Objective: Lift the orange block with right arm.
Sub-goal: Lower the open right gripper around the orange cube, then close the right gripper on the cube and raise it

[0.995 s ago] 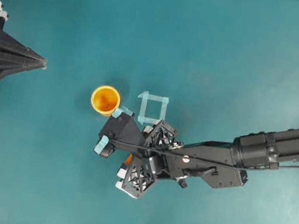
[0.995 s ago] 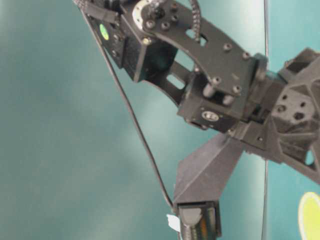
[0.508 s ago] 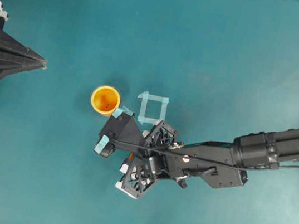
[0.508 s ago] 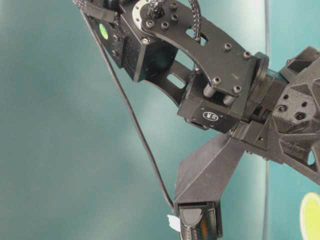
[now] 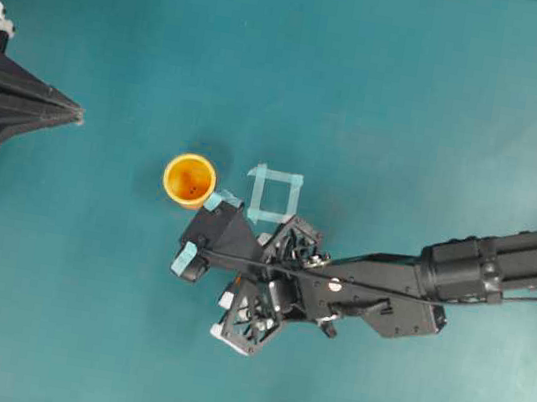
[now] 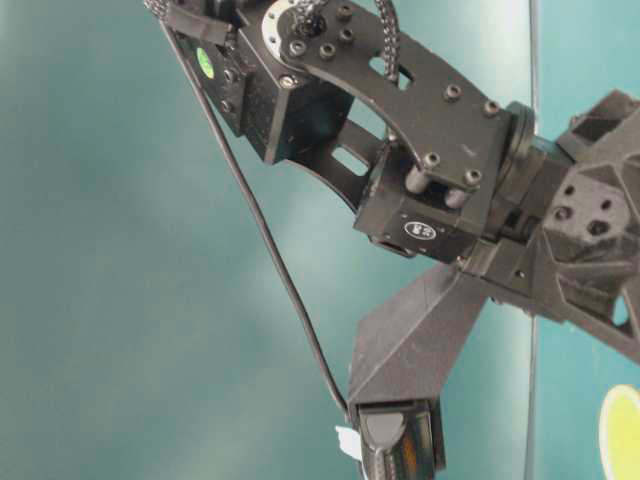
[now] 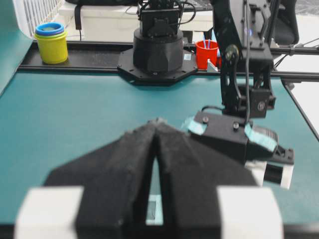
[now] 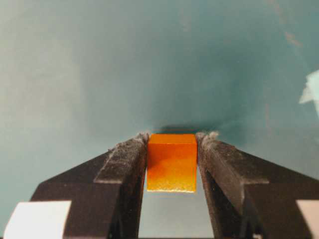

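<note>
Two arms share the teal table (image 5: 415, 102) you see from overhead. Your right arm (image 5: 460, 275) reaches in from the right edge, and its right gripper (image 5: 235, 292) sits just below and right of the yellow-orange cup (image 5: 189, 180), your landmark. The orange block is hidden under that gripper here. The left gripper (image 5: 71, 114) waits well to the left of the cup, tips pressed together.

From table level, the right arm fills the frame; a sliver of orange shows low down, too blurred to name.

The left wrist view shows its own tips together.

The right wrist view settles it: the orange block (image 8: 172, 162) sits squarely between the fingertips (image 8: 127, 154), both pads touching its sides, clamped. The block looks seated, so a straight rise away from the table should carry it.
</note>
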